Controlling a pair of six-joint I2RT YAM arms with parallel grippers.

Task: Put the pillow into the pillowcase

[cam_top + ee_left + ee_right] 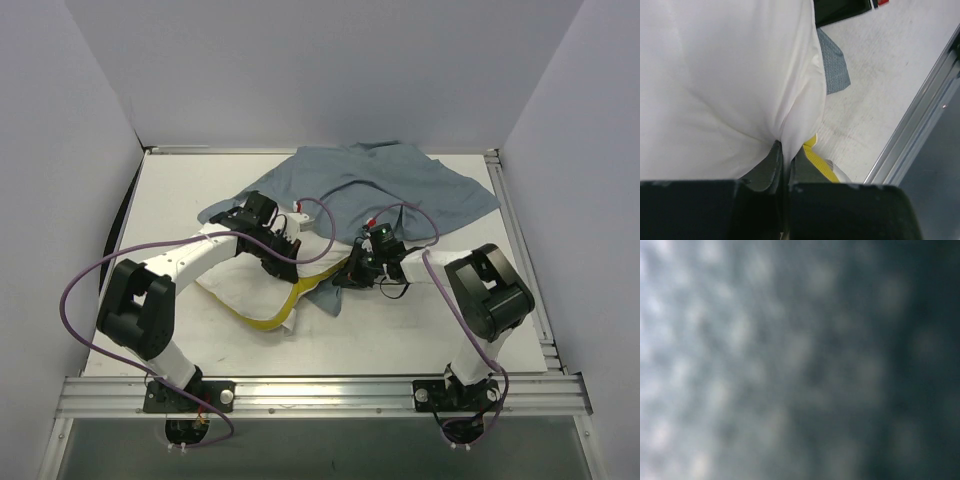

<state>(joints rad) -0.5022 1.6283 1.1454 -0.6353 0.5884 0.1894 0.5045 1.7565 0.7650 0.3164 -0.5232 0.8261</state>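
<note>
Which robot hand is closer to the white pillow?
Left. The left gripper pinches the pillow in its jaws. The right gripper sits beside the pillow's end, at the pillowcase's edge, contact unclear.

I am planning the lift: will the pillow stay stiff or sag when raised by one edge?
Probably floppy: the pillow puckers into folds where the left gripper pinches it. Likely light, as it looks puffy.
</note>
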